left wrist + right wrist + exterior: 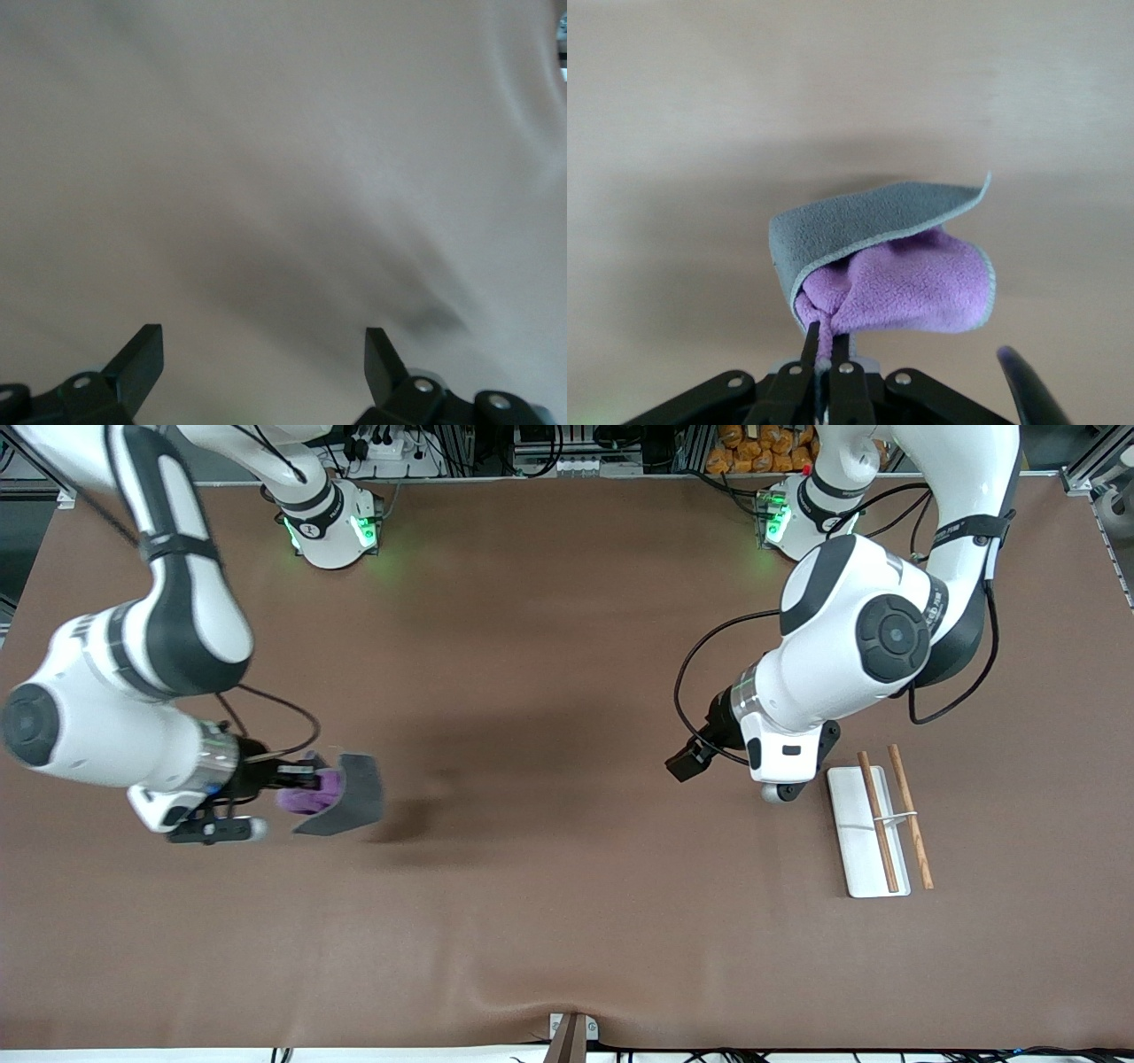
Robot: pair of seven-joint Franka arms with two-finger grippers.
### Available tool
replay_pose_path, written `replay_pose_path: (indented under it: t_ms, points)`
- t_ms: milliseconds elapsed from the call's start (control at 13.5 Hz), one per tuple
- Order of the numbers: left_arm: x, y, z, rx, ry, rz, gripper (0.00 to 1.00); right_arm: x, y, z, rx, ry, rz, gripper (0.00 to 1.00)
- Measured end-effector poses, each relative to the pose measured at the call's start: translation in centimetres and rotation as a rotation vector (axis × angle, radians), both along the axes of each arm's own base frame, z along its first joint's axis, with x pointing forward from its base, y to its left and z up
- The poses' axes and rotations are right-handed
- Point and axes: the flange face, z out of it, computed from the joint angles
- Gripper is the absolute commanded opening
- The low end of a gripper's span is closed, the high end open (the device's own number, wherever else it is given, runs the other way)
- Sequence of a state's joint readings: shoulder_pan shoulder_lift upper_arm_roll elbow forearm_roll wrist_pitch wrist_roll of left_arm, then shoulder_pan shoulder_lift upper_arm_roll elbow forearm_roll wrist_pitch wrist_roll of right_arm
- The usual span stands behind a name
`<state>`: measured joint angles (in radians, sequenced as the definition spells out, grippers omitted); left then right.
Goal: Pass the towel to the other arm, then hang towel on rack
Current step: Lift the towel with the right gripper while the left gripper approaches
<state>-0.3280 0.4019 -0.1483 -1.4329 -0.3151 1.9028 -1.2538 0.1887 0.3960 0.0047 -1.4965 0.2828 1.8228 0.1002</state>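
our right gripper (pixel 297 778) hangs in the air over the table (pixel 549 921) toward the right arm's end, well apart from the rack (pixel 864 837). its fingers (pixel 811 347) are pinched nearly together on a bunched fold of the towel (pixel 341 793), and in the right wrist view we see the cloth squeezed between them with almost no gap left. the towel (pixel 886 266) sticks out from the fingertips clear of the table. its purple face is gathered at the pinch, and its grey face curls up and over the purple in a loose flap, with the thin pale hem showing along the curled edge. in the front view the grey flap reaches toward the rack's end of the table, and a soft dark shadow lies on the table just beside it.

our left gripper (pixel 687 762) is up over the table near the rack, on the side of it that faces the towel, and holds nothing. in the left wrist view its fingers (pixel 142 359) stand wide apart over bare table (pixel 283 159).

we see the rack lying flat on the table toward the left arm's end. its white base runs lengthwise toward the front camera. one wooden rod (pixel 878 821) lies over the base, the second rod (pixel 911 816) lies along the edge of the base toward the left arm's end, and the thin metal crosspiece (pixel 897 815) spans the two about midway. nothing hangs on the rods.
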Motion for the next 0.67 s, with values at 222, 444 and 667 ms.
replay_pose_path:
  t_ms: [222,444,667]
  points:
    - [0.3,-0.4,0.5,-0.094,0.021,0.070,1.00,-0.8,4.4,1.2,0.045,-0.001,0.008,0.00]
    - [0.7,-1.5,-0.4,-0.189,0.054,0.113,1.00,-2.4,10.3,1.9,0.045,0.002,-0.033,0.00]
    - [1.0,-3.2,-2.3,-0.231,0.046,0.140,1.00,-3.7,15.2,2.7,0.057,-0.030,-0.089,0.00]
